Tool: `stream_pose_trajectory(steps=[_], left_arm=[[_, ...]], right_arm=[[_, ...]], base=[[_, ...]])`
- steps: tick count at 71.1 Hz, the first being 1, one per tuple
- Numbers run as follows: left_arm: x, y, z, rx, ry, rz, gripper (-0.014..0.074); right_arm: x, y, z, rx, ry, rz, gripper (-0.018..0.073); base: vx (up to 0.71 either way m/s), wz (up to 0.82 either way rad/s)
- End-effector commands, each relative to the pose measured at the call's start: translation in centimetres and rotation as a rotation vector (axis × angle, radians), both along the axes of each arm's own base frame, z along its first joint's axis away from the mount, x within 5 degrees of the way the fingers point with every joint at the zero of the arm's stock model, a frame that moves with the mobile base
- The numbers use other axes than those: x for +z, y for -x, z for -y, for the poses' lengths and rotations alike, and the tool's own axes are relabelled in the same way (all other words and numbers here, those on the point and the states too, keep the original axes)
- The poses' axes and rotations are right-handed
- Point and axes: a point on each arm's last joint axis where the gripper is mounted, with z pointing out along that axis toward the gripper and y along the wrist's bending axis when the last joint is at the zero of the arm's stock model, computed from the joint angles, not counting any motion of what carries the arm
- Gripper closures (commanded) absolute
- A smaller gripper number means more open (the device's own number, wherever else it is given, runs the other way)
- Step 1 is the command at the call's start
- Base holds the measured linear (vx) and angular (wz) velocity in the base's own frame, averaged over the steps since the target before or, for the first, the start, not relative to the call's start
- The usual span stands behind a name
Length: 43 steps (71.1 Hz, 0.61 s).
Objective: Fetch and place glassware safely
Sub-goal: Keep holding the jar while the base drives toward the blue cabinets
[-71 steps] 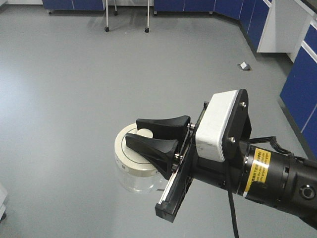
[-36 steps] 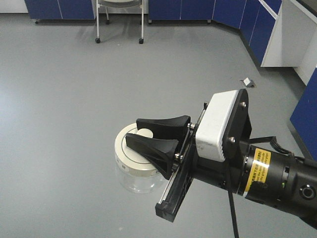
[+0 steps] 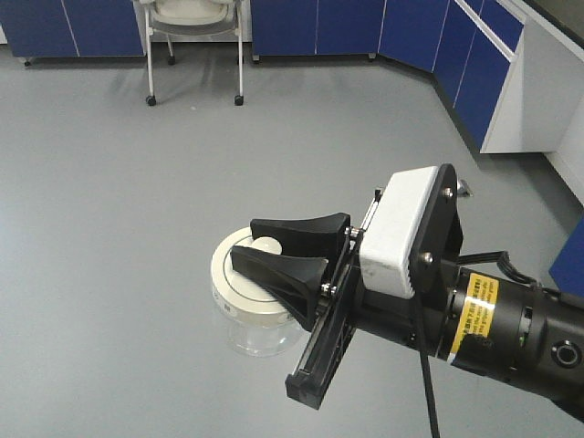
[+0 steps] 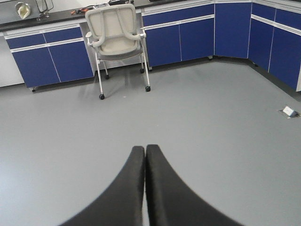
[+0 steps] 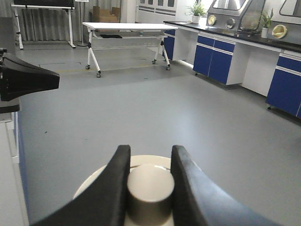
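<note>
1. The right gripper (image 3: 245,239) is gripping the glass jar (image 3: 251,333) by the knob (image 3: 267,245) on top. Its jaws are clamping that knob from both sides, as the right wrist view is showing plainly.
2. The jar is hanging in the air beneath its cream-white lid (image 3: 230,278), near the robot and above the grey floor (image 3: 137,201). It is touching nothing but the jaws.
3. The left gripper (image 4: 145,149) is pointing out over the floor with its jaws pressed together and nothing between them.
4. By my judgement the fetching is done and the carrying step is in hand, with the placing not yet begun.
5. No worktop is showing near the jar. Far off, an office chair (image 4: 115,33) is standing by blue cabinets (image 4: 188,35), and a wheeled table (image 5: 127,26) is showing in the right wrist view.
6. The next move is calling for smooth, level travel, since the glass seems to be hanging from the lid alone and the lid's fit is not visible. The base should be resting on a surface before the jaws are loosening.
</note>
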Motion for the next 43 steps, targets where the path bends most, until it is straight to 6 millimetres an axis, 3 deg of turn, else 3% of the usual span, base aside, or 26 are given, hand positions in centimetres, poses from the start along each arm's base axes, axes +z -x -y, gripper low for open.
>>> stream_pose_trajectory(steps=[1,43], left_arm=[[1.41,-0.10,0.07,-0.008,0.007,0.086,0.0603],[1.40,-0.10,0.07,-0.008,0.007,0.085,0.0603]], right_arm=[[2.30,0.50,0.02,0.038,-0.110,0.054,0.0563],[2.30,0.50,0.02,0.038,-0.110,0.054,0.0563]], base=[[0.54,-0.03],[0.55,0.04]])
